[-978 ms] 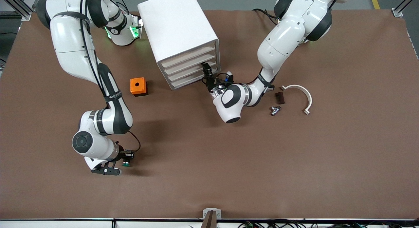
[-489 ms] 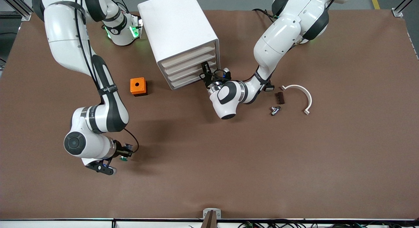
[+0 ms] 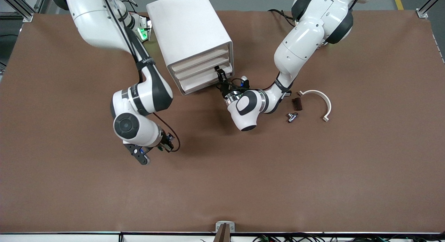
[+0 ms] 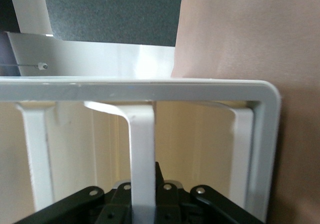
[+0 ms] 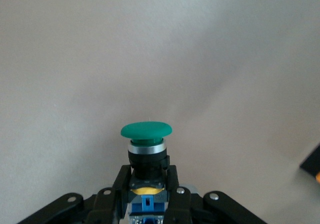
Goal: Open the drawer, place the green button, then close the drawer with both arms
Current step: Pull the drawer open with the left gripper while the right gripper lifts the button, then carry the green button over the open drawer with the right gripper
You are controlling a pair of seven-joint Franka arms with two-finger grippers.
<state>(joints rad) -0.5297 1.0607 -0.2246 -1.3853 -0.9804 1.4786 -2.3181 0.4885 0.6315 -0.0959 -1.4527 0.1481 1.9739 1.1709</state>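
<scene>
The left hand (image 3: 219,74) grips the drawer (image 3: 205,82) front; pull it straight out. The right hand (image 3: 163,147), clamped on the button (image 5: 146,151) over mid-surface, should wait for clearance.

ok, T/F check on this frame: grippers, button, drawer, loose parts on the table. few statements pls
1. The right gripper holds the button between its fingers. True.
2. The button already lies in the drawer. False: it is up over bare table, in the right gripper.
3. The left gripper is at the front of the cabinet, its fingers shut on a drawer handle. True.
4. The curved white bracket lies toward the right arm's end of the table. False: it lies toward the left arm's end.
5. The small metal fitting lies nearer the front camera than the dark brown block. True.
</scene>
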